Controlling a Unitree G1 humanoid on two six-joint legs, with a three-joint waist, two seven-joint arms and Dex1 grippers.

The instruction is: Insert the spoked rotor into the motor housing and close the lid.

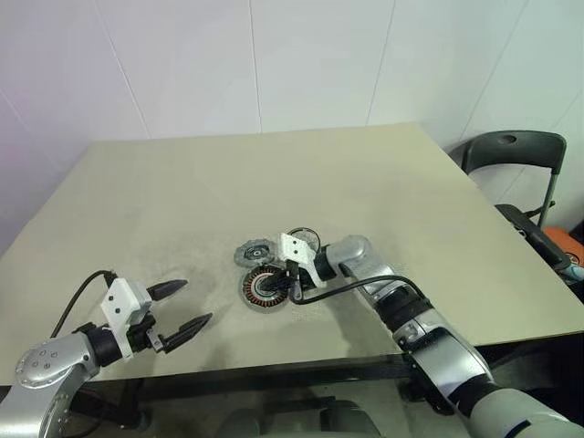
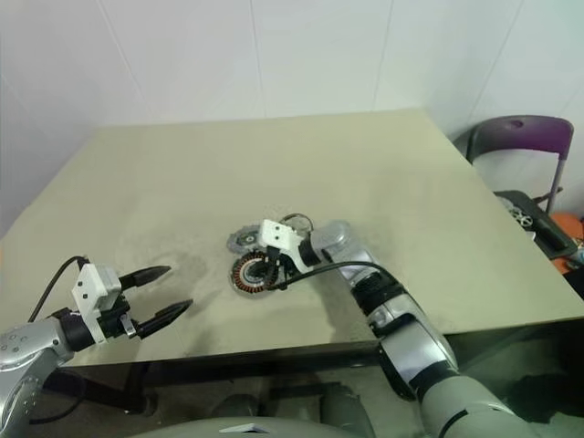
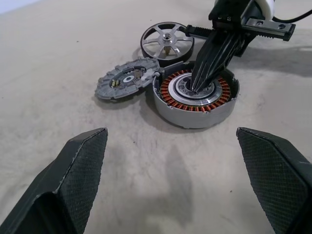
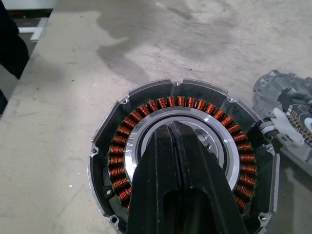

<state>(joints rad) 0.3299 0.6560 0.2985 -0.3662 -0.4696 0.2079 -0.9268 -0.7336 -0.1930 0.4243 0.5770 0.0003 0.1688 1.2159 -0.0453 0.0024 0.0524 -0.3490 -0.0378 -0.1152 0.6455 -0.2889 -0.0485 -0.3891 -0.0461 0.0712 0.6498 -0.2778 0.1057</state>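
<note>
Right gripper [image 3: 197, 88] has its two fingers pressed together, empty, tips down in the pale centre bore of the motor housing [image 3: 196, 101], which sits flat on the table [image 1: 383, 192], open face up, copper windings ringed round the tips. Lid, grey and uneven-edged, lies flat just beside the housing on the side toward the robot's left, its edge touching or nearly touching the housing rim; can't tell which. Rotor [image 3: 167, 41] lies flat behind both, spoked silver face up, close to the housing's far rim. All three are round and flat with axes vertical, so no long axis to line up; what matters is centre over centre. Left gripper [image 1: 175, 308] hangs spread wide, holding nothing, near the table's front edge, well apart from the parts, fingers aimed toward them. Right arm is far nearer: the rotor is just beyond its tips. Likely next move is to lift out of the bore, shift away from the robot over the rotor, spread the fingers and grasp. Risk: nudging the rotor under the lid's edge.
</note>
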